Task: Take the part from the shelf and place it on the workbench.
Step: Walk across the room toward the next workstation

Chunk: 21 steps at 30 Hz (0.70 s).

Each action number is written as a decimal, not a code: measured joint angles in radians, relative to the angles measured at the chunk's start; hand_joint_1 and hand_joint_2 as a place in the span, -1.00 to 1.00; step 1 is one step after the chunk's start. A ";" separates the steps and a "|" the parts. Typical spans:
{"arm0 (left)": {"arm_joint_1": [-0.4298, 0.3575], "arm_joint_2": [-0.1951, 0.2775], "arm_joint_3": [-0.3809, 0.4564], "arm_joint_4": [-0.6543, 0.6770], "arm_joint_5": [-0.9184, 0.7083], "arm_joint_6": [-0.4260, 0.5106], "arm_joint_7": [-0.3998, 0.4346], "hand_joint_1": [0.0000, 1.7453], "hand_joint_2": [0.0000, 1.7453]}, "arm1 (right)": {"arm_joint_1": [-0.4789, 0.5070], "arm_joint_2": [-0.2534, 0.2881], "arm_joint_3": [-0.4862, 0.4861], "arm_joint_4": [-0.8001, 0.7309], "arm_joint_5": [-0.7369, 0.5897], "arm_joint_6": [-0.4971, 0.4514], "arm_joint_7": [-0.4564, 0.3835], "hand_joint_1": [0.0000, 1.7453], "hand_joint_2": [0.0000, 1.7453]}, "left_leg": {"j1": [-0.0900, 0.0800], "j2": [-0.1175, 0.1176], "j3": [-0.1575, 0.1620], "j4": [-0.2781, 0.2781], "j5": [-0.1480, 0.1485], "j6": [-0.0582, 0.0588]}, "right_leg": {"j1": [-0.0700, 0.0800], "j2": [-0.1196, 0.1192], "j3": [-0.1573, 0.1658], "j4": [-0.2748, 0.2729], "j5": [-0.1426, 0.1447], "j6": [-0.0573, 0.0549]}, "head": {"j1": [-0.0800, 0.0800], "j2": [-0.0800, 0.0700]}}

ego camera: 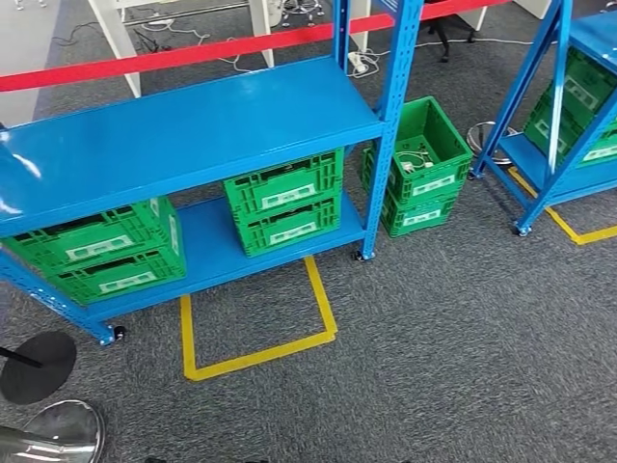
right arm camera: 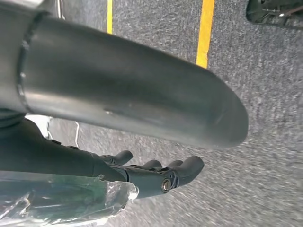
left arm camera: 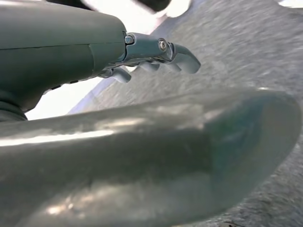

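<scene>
The blue shelf (ego camera: 189, 125) stands ahead and to the left, its top board bare. My left hand (left arm camera: 143, 142) hangs over grey carpet, thumb and fingers (left arm camera: 178, 54) stretched out with nothing between them. My right hand (right arm camera: 125, 94) also hangs over the carpet, its fingers (right arm camera: 157, 177) nearly straight and apart from the thumb. A crinkled clear plastic wrap with something dark green inside (right arm camera: 64, 203) lies against the side of those fingers away from the thumb. Whether the hand holds it cannot be told.
Green crates (ego camera: 285, 198) sit on the shelf's lower board, and more stand on the floor beside it (ego camera: 425, 164). A second blue shelf (ego camera: 560, 116) is at the right. A yellow floor square (ego camera: 254, 328), a red barrier tape (ego camera: 182, 56) and chrome and black stand bases (ego camera: 51, 429) lie around.
</scene>
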 joint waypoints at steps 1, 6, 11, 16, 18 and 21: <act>0.001 0.000 0.000 0.000 0.000 0.000 0.000 -1.00 -1.00 | -0.001 0.000 0.000 0.000 0.000 0.000 0.000 -1.00 -1.00 | -0.001 0.014 0.035 -0.064 0.036 0.002 | 0.000 -0.012 0.004 0.000 -0.003 0.002 | 0.000 0.000; -0.006 0.000 0.000 0.000 0.000 0.000 0.001 -1.00 -1.00 | -0.002 0.001 0.000 0.000 0.002 -0.012 0.007 -1.00 -1.00 | -0.013 0.085 0.126 -0.249 0.088 0.029 | 0.016 -0.068 0.022 -0.002 -0.020 0.024 | 0.002 0.000; -0.005 0.002 0.000 0.000 0.003 0.002 0.001 -1.00 -1.00 | -0.003 0.003 0.000 0.000 0.005 -0.024 0.015 -1.00 -1.00 | -0.002 0.019 0.125 -0.254 0.095 0.054 | 0.007 0.033 -0.041 0.150 -0.112 0.045 | 0.013 0.000; -0.002 0.004 0.001 0.000 0.004 0.005 0.001 -1.00 -1.00 | 0.000 0.004 -0.006 0.001 -0.008 -0.019 0.005 -1.00 -1.00 | -0.002 -0.035 0.129 -0.253 0.094 0.057 | 0.005 0.056 -0.096 0.212 -0.082 0.045 | 0.016 0.000; -0.001 0.005 0.001 0.000 0.004 0.005 0.002 -1.00 -1.00 | -0.003 0.005 -0.010 0.001 -0.010 -0.018 0.004 -1.00 -1.00 | -0.003 -0.045 0.131 -0.250 0.091 0.049 | 0.001 0.065 -0.040 0.075 -0.017 0.043 | 0.016 0.000; -0.002 0.007 0.001 0.000 0.005 0.008 0.004 -1.00 -1.00 | -0.004 0.009 -0.014 0.001 -0.011 -0.017 0.005 -1.00 -1.00 | -0.008 -0.049 0.126 -0.243 0.091 0.052 | -0.002 0.077 -0.012 0.012 0.002 0.038 | 0.013 0.000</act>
